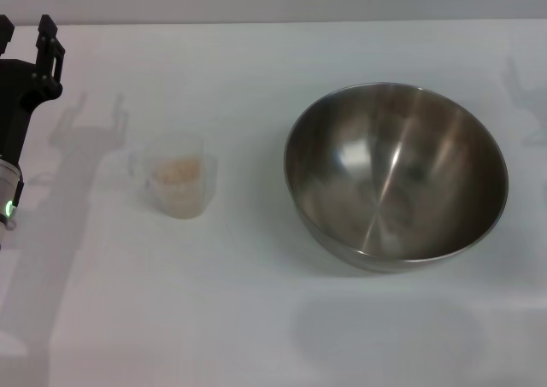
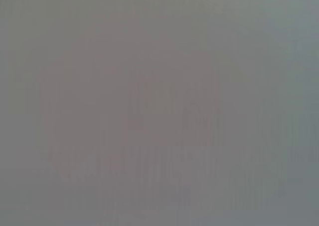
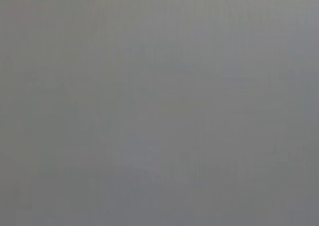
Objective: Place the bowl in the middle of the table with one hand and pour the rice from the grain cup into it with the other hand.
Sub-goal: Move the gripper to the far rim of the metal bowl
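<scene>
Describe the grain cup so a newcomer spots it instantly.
On the white table, look left of the big steel bowl. The grain cup stands there alone, upright. Unlike the bowl, it is small and clear, with pale rice inside.

The left gripper (image 1: pixel 26 28) hangs at the far left edge of the head view, its two black fingers (image 1: pixel 49 37) spread apart and pointing away from the robot, a green light glowing on the wrist below it.
</scene>
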Controlling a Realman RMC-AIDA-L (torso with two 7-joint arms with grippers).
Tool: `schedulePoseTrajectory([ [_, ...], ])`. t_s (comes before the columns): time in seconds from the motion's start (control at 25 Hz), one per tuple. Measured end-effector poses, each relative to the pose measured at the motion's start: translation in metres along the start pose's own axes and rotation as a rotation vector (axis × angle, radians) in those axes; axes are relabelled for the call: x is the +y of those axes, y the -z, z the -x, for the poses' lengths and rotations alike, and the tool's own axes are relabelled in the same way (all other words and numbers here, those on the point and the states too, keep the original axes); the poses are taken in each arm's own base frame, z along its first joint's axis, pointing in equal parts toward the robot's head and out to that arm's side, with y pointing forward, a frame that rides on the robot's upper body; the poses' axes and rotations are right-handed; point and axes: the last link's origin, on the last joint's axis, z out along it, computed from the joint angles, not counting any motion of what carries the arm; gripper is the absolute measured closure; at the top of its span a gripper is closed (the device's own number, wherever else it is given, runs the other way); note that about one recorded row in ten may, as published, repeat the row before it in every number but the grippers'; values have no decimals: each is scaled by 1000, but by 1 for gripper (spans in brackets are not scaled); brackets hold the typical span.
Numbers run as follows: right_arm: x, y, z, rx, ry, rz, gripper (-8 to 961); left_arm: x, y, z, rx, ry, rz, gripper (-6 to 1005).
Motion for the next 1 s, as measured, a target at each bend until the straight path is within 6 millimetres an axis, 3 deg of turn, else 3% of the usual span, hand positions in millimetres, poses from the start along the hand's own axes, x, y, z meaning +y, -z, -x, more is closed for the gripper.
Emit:
schedulePoseTrajectory([
  [0.76,4,0,0,1,-1,17,203,0,-1,0,1,0,1,482],
  [1.0,12,-19,2,97,-34,41,204,0,-1,0,1,0,2,482],
])
